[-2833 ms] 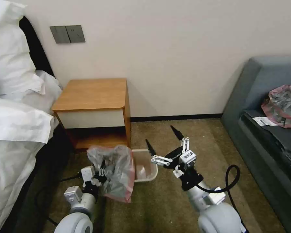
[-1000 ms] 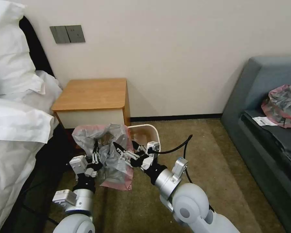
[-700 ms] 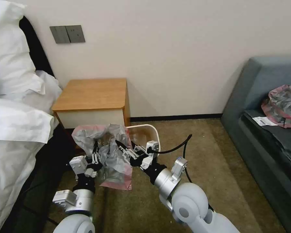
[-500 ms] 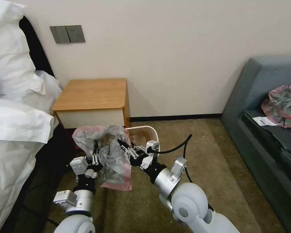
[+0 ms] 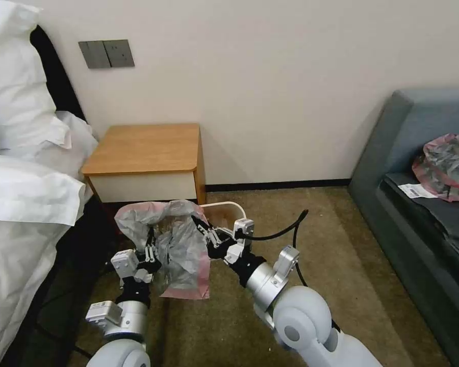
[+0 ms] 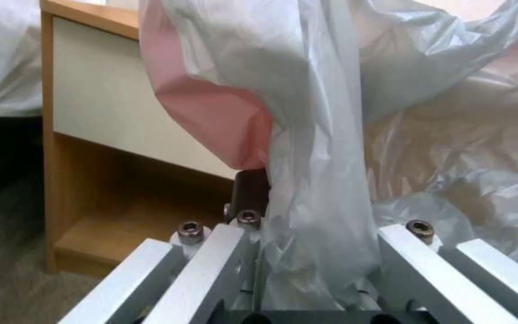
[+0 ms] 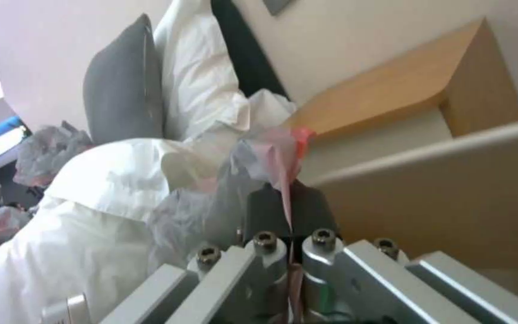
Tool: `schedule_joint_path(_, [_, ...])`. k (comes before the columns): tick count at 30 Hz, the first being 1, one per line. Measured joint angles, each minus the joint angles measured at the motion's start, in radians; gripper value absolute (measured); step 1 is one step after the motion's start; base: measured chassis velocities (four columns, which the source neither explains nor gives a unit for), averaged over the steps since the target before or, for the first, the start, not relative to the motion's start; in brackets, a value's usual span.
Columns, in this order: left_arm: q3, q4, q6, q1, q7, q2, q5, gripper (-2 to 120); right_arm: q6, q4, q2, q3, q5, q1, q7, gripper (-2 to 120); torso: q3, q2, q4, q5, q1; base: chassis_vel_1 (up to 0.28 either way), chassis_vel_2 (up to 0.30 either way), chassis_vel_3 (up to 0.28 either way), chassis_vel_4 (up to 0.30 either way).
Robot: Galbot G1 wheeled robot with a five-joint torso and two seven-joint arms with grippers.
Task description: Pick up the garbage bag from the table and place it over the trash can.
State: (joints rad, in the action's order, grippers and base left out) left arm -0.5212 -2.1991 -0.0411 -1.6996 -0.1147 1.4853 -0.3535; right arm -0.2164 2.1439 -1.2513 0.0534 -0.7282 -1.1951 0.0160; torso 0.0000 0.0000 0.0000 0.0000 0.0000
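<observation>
The garbage bag (image 5: 181, 250), wrinkly grey plastic with a pink-red rim, hangs above the carpet between my two grippers. My left gripper (image 5: 149, 239) is shut on its left side; grey film bunches between the fingers (image 6: 250, 186). My right gripper (image 5: 198, 224) is shut on the pink rim (image 7: 292, 148) at the bag's right side. Just behind the bag, the trash can (image 5: 228, 206) shows its pale beige rim, and its wall (image 7: 451, 193) lies close beside the right gripper. The table (image 5: 145, 148) stands behind, its top bare.
A bed with white pillows and duvet (image 5: 20, 193) lies along the left. A grey sofa (image 5: 418, 214) on the right carries a second grey-and-pink bag (image 5: 446, 165). Open carpet (image 5: 301, 214) lies between the trash can and the sofa.
My right gripper swung left from open carpet to the bag and shut on its pink rim. The left gripper raised the bag. The trash can's rim now shows higher, nearer the table.
</observation>
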Motion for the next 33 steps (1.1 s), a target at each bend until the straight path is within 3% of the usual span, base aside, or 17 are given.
schedule_joint_path(33, [-0.001,-0.032,-0.016,-0.023,0.017,-0.014,0.000,9,0.023,0.017,0.093,-0.156,-0.028,0.021,-0.017,0,0.000,0.000,0.0000,0.0000,0.000,0.000,0.000,0.000,0.000])
